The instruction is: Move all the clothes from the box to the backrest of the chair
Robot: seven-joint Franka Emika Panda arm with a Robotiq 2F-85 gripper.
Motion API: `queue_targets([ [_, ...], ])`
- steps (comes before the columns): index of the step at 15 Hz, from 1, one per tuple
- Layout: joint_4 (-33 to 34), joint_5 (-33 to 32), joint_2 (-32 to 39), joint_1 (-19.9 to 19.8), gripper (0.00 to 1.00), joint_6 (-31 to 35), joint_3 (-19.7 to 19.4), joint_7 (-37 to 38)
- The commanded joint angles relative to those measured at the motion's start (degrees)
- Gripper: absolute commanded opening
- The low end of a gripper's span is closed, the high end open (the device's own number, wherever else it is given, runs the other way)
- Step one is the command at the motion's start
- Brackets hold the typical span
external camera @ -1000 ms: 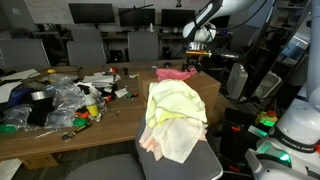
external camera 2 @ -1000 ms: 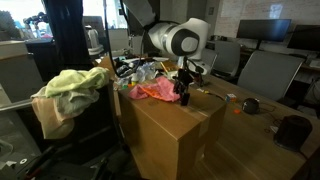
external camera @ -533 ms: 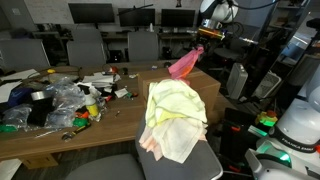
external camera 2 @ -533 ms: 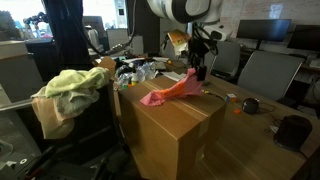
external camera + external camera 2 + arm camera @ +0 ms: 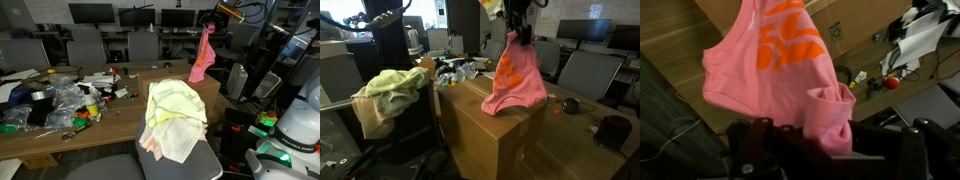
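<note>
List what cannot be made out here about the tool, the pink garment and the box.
- Tool: cut off by the top edge in an exterior view; in the wrist view the bunched pink garment covers where it pinches.
- Garment's orange print: cropped by the wrist view's top edge, unreadable.
- Box: the hanging garment screens its top in an exterior view; its inside is unseen.
- Chair backrest: yellow clothes cover it.
</note>
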Motion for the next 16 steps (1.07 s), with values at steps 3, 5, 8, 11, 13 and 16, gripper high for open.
queue_targets([
  [3,-8.64,-0.52,-16.79,-0.32,0.0,0.83,2.52,-8.88],
  [5,-10.83,0.43,-21.8,0.64,0.0,-0.53,2.04,-13.21],
  [8,-13.06,0.77,-28.36,2.45,0.0,-5.96,0.43,-19.78],
  [11,-13.06,0.13,-32.27,4.13,0.0,-16.89,-0.55,-25.01],
  [13,-12.24,-0.51,-32.93,5.09,0.0,-24.16,-0.1,-26.99],
  [16,-10.55,-0.37,-32.37,7.61,0.0,-33.67,0.8,-29.51],
])
